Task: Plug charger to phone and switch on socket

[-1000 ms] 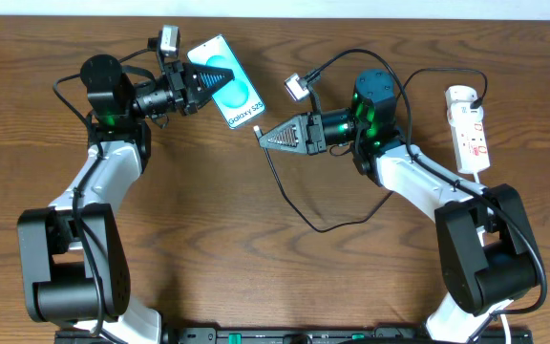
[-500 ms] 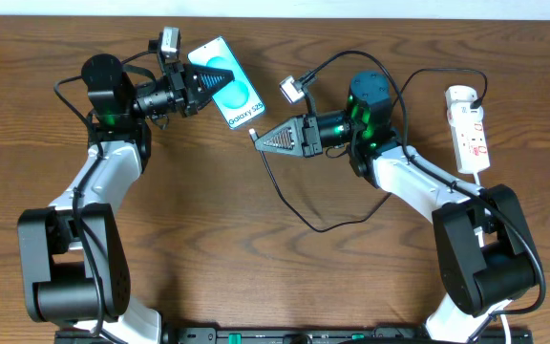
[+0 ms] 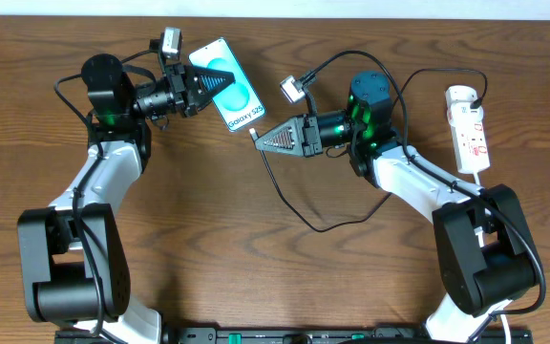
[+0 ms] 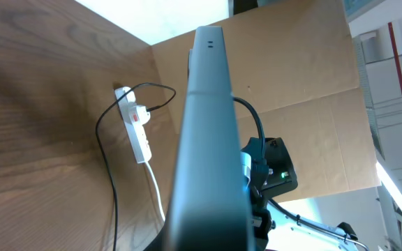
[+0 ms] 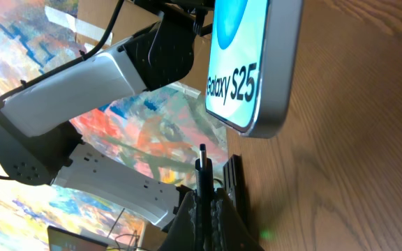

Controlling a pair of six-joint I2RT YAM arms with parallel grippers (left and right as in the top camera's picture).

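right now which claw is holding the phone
The left claw, at the upper left of the overhead view: it is shut on the phone. The right claw instead grips the charger by its connector tip, just short of the phone.

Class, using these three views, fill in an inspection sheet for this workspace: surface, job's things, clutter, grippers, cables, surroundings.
Surface: wooden table, brown grain.
Job's things: phone screen up, far centre; charger tip just short of the phone's end, not plugged in; socket at the right side, switch state unclear.
Clutter: nothing seen.
Grippers: left gripper shut on the phone; right gripper shut on the charger.
Cables: the charger's cable loops across the table; a white lead runs from the socket.
Surroundings: cardboard panels in the left wrist view; painted backdrop in the right wrist view.
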